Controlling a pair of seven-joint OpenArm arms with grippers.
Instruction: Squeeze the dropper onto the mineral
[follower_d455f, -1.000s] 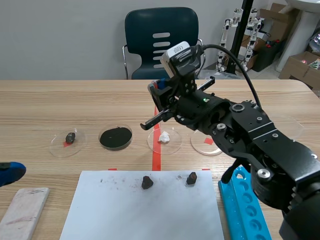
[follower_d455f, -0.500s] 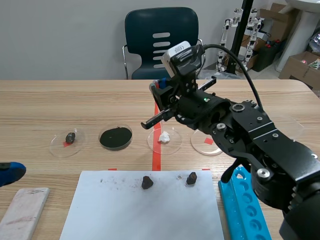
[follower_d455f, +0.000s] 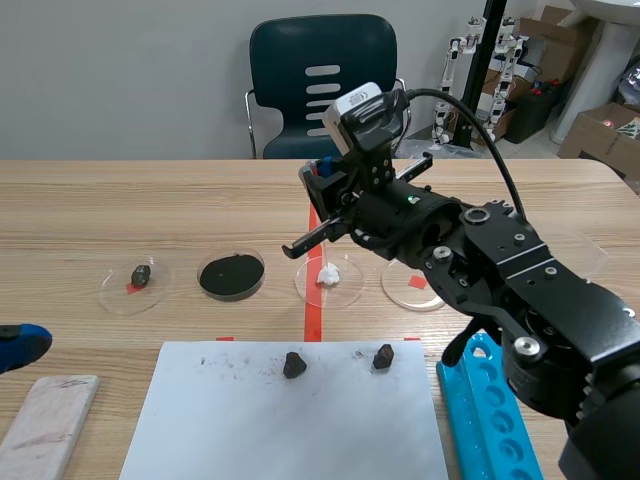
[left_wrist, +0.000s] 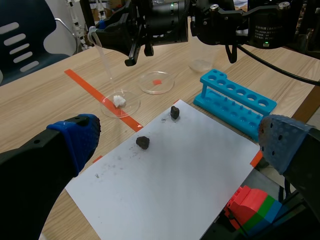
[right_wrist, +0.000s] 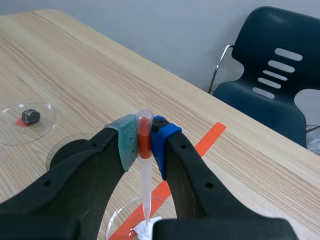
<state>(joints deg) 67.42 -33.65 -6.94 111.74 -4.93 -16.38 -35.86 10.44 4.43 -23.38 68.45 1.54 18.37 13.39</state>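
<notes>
Scene view, dropper: the right gripper (follower_d455f: 325, 185) holds the dropper (follower_d455f: 325, 252) upright, its tip just above the white mineral (follower_d455f: 327, 275) in the clear dish (follower_d455f: 348, 292).
Scene view, left arm: only a blue pad of the left gripper (follower_d455f: 20, 345) shows at the near left of the table, well apart from the dish.
Left wrist view, left gripper: fingers spread wide, holding nothing, over the white sheet (left_wrist: 200, 170).
Left wrist view, aim: the dropper hangs over the mineral; whether a drop has landed is too small to tell.
Right wrist view, grip: the pads (right_wrist: 127, 142) are pressed on the dropper's bulb, which shows orange-red between them; the tube runs down to the mineral.
Done: dropper in hand, carried over and lined up with the mineral.
Left: by my judgement the squeeze itself, since no wetting shows on the mineral.
</notes>
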